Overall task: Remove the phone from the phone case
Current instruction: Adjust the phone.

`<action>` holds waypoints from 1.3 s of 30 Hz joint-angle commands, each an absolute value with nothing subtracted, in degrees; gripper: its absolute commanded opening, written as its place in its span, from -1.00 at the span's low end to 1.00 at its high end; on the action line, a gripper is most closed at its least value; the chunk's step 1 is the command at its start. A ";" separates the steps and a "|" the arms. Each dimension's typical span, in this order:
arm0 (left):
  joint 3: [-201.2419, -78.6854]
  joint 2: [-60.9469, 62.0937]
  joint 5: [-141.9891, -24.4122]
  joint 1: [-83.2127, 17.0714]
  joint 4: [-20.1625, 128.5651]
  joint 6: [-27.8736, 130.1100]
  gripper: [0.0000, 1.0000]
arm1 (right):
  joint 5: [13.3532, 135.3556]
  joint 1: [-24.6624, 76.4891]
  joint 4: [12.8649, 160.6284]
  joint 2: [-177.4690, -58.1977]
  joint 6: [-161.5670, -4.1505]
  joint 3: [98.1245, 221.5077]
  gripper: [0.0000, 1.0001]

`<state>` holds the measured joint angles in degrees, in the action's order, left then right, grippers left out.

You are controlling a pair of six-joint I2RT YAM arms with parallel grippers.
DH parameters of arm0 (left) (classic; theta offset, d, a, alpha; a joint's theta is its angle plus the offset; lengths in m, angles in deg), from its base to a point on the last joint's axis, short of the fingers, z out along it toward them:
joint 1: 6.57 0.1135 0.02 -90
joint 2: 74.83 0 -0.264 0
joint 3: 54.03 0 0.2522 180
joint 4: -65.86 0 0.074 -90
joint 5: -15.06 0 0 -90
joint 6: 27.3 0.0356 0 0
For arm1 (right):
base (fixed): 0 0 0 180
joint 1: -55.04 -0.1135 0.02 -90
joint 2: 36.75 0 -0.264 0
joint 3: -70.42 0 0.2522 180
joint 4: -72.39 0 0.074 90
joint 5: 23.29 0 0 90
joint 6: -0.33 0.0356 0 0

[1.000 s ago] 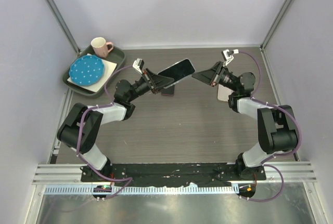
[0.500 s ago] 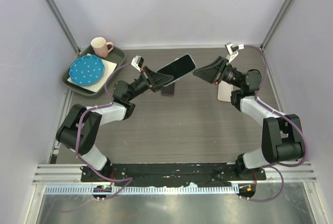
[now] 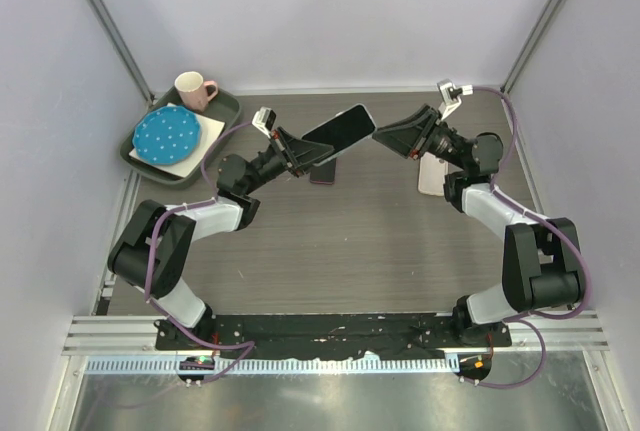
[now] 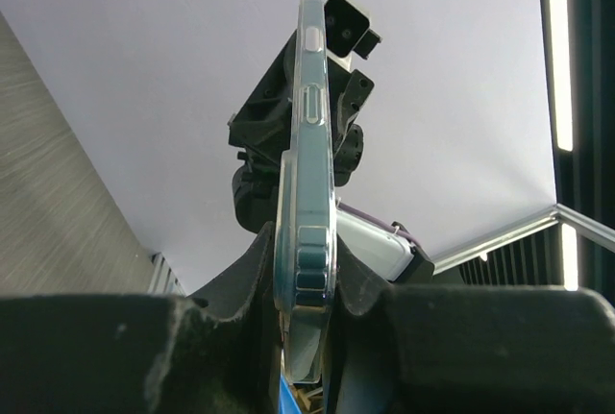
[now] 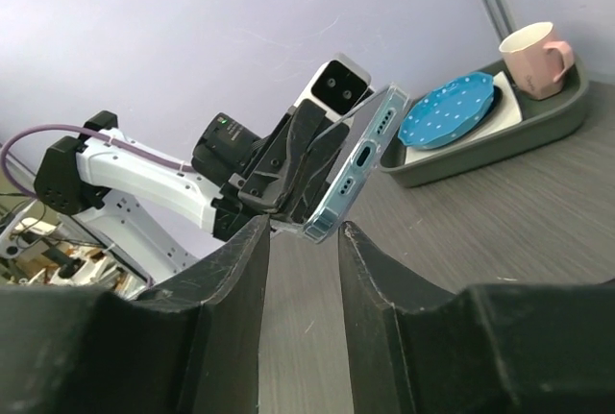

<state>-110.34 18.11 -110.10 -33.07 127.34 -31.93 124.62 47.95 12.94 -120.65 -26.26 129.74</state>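
Note:
The phone in its clear case point(image 3: 340, 131) is held off the table, tilted up to the right. My left gripper point(image 3: 306, 155) is shut on its lower end. In the left wrist view the cased phone point(image 4: 306, 135) stands edge-on between my fingers, which pinch it at the left gripper point(image 4: 306, 265). My right gripper point(image 3: 386, 136) is open, a short gap to the right of the phone's free end, pointing at it. In the right wrist view the phone's bottom edge point(image 5: 357, 166) shows just beyond my right gripper point(image 5: 303, 241), not between the fingers.
A dark green tray point(image 3: 139, 150) at the back left holds a blue dotted plate point(image 3: 166, 134) and a pink mug point(image 3: 194, 90). A pale flat object point(image 3: 431, 175) lies on the table under the right arm. A dark flat object point(image 3: 322, 174) lies under the held phone.
My right gripper has risen a little, keeping a small gap from the phone. My left gripper with the phone has risen slightly.

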 commanded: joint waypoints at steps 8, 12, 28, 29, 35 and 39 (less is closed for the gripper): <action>-112.00 16.31 -110.10 -33.11 139.11 -31.52 -1.00 | 121.73 48.89 11.73 -119.98 -29.40 132.96 -0.33; -112.09 16.40 -109.92 -33.11 139.20 -31.52 -1.00 | 123.22 48.98 2.16 -121.65 -23.07 132.61 -0.34; -112.18 16.31 -110.27 -33.03 140.69 -30.03 -0.99 | 126.65 48.54 0.81 -122.18 -19.45 132.61 -0.34; -112.27 16.22 -110.27 -33.03 140.60 -30.11 -1.00 | 126.65 48.54 0.20 -122.27 -19.10 132.44 -0.36; -112.09 16.66 -110.27 -33.03 140.60 -29.24 -1.00 | 129.28 47.66 -9.46 -122.45 -11.83 133.39 -0.54; -111.30 17.54 -110.10 -33.03 138.68 -26.96 -1.00 | 132.89 43.19 -9.47 -118.76 -13.64 135.77 -0.82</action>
